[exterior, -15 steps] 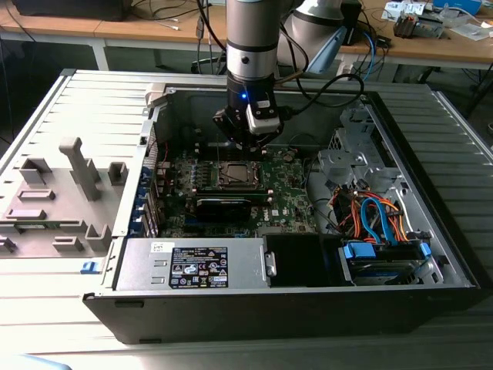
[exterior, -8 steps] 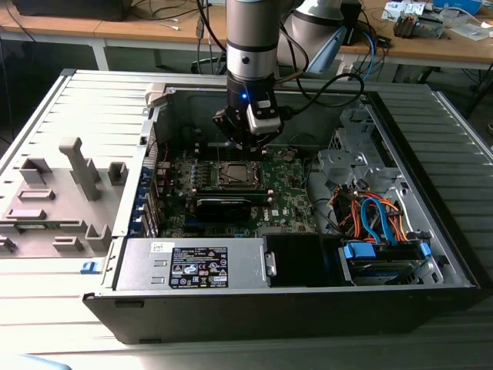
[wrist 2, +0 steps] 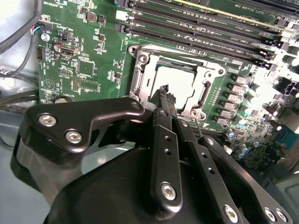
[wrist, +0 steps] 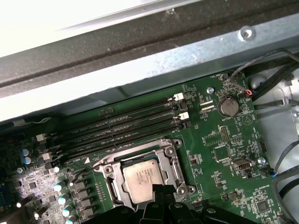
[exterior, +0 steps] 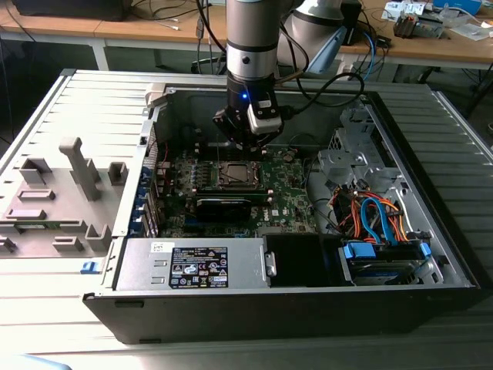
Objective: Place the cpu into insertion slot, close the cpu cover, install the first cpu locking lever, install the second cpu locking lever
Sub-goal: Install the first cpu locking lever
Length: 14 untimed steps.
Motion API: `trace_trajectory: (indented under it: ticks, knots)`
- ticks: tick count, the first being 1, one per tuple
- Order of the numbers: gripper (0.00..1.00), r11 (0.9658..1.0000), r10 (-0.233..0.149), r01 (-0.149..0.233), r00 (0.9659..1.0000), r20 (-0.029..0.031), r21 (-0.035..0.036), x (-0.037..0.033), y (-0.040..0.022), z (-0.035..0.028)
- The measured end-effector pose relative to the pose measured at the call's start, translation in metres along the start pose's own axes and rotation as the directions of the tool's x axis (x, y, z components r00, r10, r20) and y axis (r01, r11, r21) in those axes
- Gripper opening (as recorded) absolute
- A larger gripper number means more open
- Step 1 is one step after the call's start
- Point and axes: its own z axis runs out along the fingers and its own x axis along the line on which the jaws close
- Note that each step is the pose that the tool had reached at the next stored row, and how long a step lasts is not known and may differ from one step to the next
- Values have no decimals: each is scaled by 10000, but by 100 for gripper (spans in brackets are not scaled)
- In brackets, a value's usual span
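Second wrist view: fingers (wrist 2: 164, 89) partly hiding cpu (wrist 2: 175, 81).

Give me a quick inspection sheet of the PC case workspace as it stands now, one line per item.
Surface: green motherboard inside the open computer case.
Job's things: cpu seated in the insertion slot; cpu cover lies flat around it.
Clutter: grey plastic fixture outside the case, at the exterior view's left.
Grippers: gripper directly over the socket, jaws together, holding nothing.
Cables: orange and blue bundle beside the board.
Surroundings: wooden desks behind.
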Motion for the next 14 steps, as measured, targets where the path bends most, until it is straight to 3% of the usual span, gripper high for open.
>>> trace_trajectory:
  ticks: [14]
  knots:
    - [11, 9996, -298, 298, 9996, 13, -14, 0, 0, 0]
